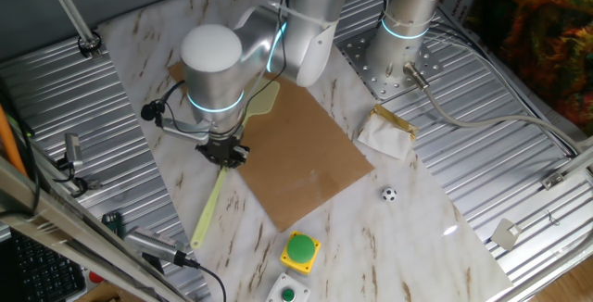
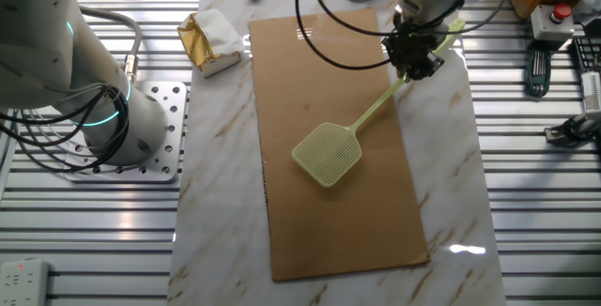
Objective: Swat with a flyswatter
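Observation:
The pale yellow-green flyswatter [image 2: 327,153] has its square mesh head over the middle of the brown board [image 2: 329,221]. I cannot tell whether the head touches the board. Its thin handle runs up and right into my gripper [image 2: 413,60], which is shut on the handle near the board's edge. In the one fixed view my gripper [image 1: 222,152] grips the handle [image 1: 209,209]. The free handle end points to the lower left over the marble. The head [image 1: 266,98] shows only partly behind my wrist, over the board [image 1: 306,168].
A round green button on a yellow base [image 1: 301,249] and a white box [image 1: 288,293] sit by the front edge. A small football [image 1: 388,194] and a white-and-gold packet [image 1: 387,133] lie beside the board. A second arm's base [image 2: 103,118] stands on a metal plate.

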You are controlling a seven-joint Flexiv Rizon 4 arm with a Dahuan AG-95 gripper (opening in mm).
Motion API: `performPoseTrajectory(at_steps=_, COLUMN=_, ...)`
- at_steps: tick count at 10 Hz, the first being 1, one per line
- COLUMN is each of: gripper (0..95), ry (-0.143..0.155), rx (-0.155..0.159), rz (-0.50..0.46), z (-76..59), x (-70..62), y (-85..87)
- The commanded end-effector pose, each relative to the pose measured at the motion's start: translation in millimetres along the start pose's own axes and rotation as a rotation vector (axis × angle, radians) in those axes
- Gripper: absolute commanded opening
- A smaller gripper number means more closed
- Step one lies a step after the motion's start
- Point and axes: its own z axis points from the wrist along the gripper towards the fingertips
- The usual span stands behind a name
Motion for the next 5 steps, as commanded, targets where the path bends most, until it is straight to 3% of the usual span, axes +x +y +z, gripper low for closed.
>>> performPoseTrajectory(at_steps=1, gripper=0.0, ry=0.014, rx=-0.007, rz=-0.004, z=0.8, x=-0.4, y=-1.9)
performPoseTrajectory(at_steps=5, gripper=0.0, ry=0.04, rx=-0.008, rz=-0.005, z=0.5, x=-1.1, y=-2.1)
